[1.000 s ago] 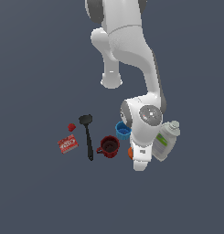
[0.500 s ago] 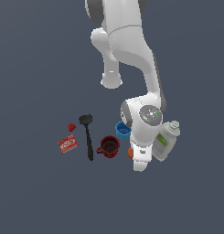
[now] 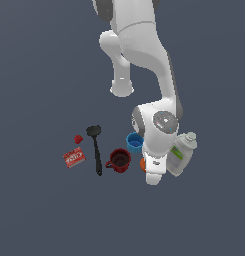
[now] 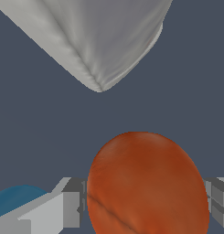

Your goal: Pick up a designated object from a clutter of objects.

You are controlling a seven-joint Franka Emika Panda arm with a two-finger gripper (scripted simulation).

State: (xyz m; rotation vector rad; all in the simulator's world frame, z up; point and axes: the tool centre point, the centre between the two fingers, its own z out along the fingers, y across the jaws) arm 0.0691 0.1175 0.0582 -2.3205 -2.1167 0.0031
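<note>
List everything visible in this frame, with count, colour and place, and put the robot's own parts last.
orange ball: one, orange-red, between the gripper's fingers
dark red mug: one, beside the ball, toward the exterior view's left
blue cup: one, behind the mug
white bottle: one, lying at the exterior view's right
black spatula: one, left of the mug
strawberry: one, red, near the spatula head
red box: one, farthest left
gripper: one, grey fingers either side of the ball
arm: one, white
</note>
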